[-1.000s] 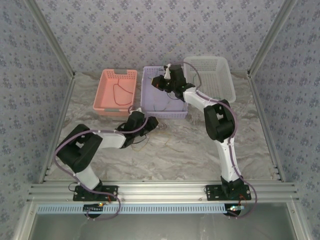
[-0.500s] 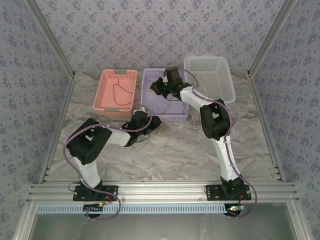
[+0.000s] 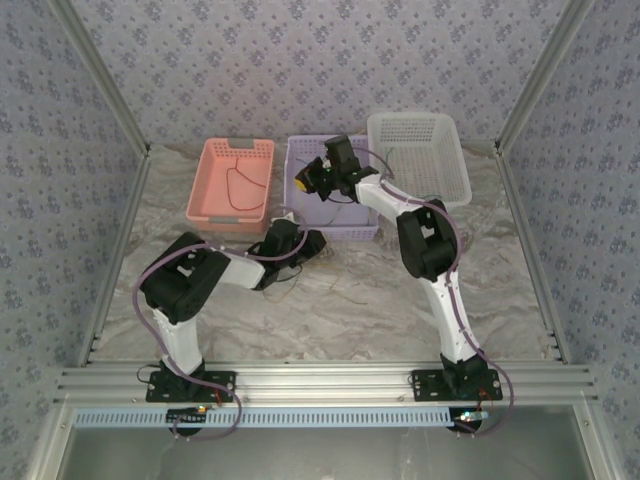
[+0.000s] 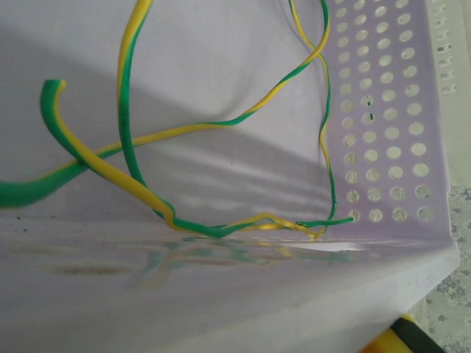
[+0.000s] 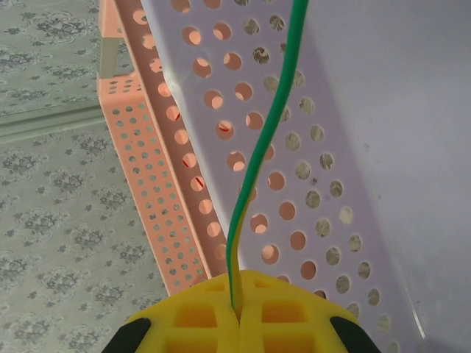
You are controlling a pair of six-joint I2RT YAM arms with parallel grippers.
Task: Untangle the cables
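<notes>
Cables (image 3: 290,277) lay as thin strands on the counter (image 3: 420,300), just at 6 o'clock of the left end effector (image 3: 304,243). That end effector sat low against the near wall of the purple basket (image 3: 345,230); whether its jaws stood wide or narrow could not be told. Its wrist camera looked into that basket, where a green-and-yellow cable (image 4: 29,191) looped across the floor and ran up beside the perforated wall at 3 o'clock. Farther in, the right end effector (image 5: 235,307) hung over the basket's 9 o'clock side. Its yellow pads (image 5: 294,312) were pressed together on the green-and-yellow cable, which rose toward 12 o'clock in its wrist view. At 9 o'clock of the purple basket stood the pink basket (image 3: 215,212) with one dark cable (image 3: 236,185) inside. At 2 o'clock stood the white basket (image 3: 425,150).
</notes>
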